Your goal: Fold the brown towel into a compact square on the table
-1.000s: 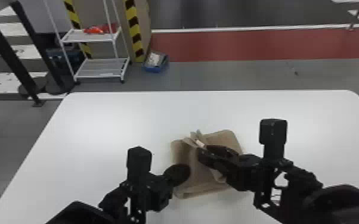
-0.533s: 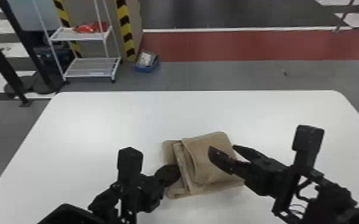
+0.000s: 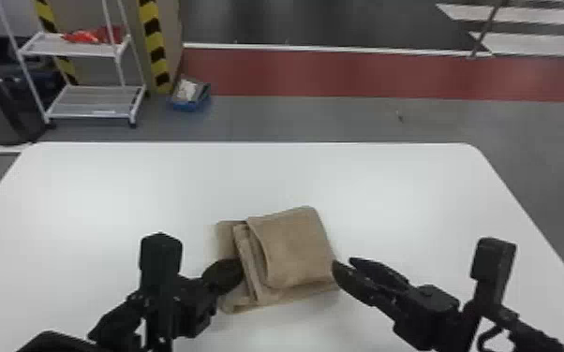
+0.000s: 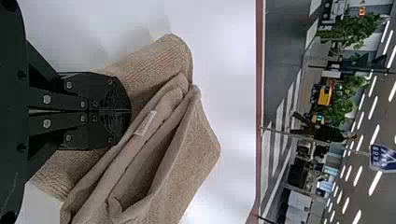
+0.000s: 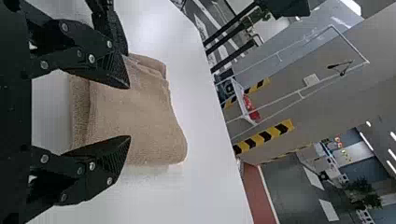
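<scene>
Brown towel [image 3: 297, 248] lies on white desk [image 3: 84, 196], folded into thick, uneven stack, lower layer showing at left. Left tool [image 4: 130, 111] narrow, fingers together, at that side; right tool [image 5: 129, 112] wide, near right edge. We judge main folds made, squaring-up in hand; next, we align layers, press flat.

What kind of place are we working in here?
Probably a large indoor demo or test hall: hazard-striped posts, a white shelf rack and floor painted with a red lane lie beyond the table.
</scene>
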You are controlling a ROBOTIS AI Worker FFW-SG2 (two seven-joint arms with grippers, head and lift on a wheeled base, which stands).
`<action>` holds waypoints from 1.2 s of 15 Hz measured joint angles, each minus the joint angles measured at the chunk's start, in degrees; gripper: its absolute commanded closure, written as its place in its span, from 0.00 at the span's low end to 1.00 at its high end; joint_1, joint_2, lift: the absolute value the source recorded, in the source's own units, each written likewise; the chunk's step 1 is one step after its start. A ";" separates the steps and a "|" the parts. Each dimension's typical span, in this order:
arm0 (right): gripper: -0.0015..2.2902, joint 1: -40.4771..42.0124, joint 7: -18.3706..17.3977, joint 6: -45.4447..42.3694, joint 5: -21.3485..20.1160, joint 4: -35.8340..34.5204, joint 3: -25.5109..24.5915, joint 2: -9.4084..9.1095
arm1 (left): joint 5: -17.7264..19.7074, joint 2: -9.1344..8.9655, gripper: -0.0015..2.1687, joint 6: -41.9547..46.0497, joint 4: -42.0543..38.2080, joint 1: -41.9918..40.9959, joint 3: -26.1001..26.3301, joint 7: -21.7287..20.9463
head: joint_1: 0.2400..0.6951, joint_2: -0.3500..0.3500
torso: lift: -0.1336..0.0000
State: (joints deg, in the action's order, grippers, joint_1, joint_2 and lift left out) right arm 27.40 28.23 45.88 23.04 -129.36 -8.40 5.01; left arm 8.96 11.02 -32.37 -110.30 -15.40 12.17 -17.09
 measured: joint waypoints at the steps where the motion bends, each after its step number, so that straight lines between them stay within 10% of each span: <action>1: 0.98 0.77 0.21 -0.36 -0.82 -0.06 -0.14 0.01 | 0.00 -0.06 0.98 0.27 0.10 0.05 0.00 0.15 | 1.00 0.37 | 0.08; 10: 0.98 -0.16 3.26 3.79 -4.76 4.52 0.72 0.92 | 0.46 -0.12 0.98 2.08 0.22 0.70 -0.36 0.46 | 1.00 0.37 | 0.08; 18: 0.98 -11.93 -2.20 5.83 -7.60 13.10 5.78 0.57 | 0.53 1.08 0.98 0.73 -8.41 -4.21 -3.24 -0.54 | 1.00 0.43 | 0.08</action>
State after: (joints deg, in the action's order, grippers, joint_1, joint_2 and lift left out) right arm 15.47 26.03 51.70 15.43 -116.27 -2.62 5.58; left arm 9.50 12.10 -31.63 -118.70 -19.60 8.93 -17.62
